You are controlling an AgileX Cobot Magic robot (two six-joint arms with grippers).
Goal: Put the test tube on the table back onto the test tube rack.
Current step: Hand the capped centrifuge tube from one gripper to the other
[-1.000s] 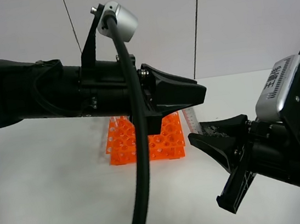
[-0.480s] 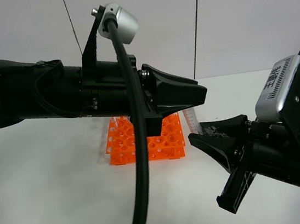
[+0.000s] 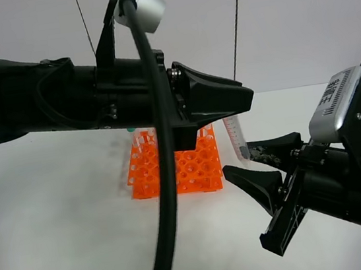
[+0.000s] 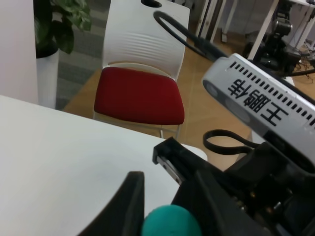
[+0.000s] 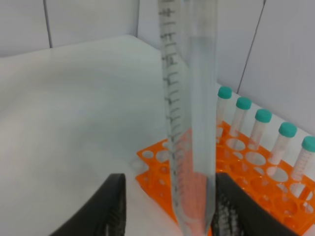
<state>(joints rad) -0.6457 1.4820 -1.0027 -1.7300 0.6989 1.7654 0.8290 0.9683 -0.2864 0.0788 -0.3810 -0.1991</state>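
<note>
Since a second ago the right jaws have spread apart, and the left arm has lifted slightly, so more of the slim clear plastic test tube with printed graduation marks [image 3: 235, 138] now shows below it.

The left jaws are closed on the tube's top end. In the left wrist view its teal-green screw cap [image 4: 170, 222] sits pinched between the two black fingers. The tube hangs upright with its pointed tip down, in the air just beside the bright orange plastic rack with its grid of round holes [image 3: 192, 170] and well above the plain white counter [image 3: 59, 224].

The right jaws stand wide open on either side of the tube's lower part. In the right wrist view neither finger appears to touch it. Other teal-capped tubes [image 5: 262, 128] stand in a row at the far side of the rack.

The tube should handle as light and stiff, but its smooth round wall is likely slippery and could swing or slide in a loose pinch. It looks empty, though I cannot be sure. The best hold is high up, at or just under the cap, where the ridged cap gives the fingers purchase. That leaves the whole lower body free to enter a hole.
</note>
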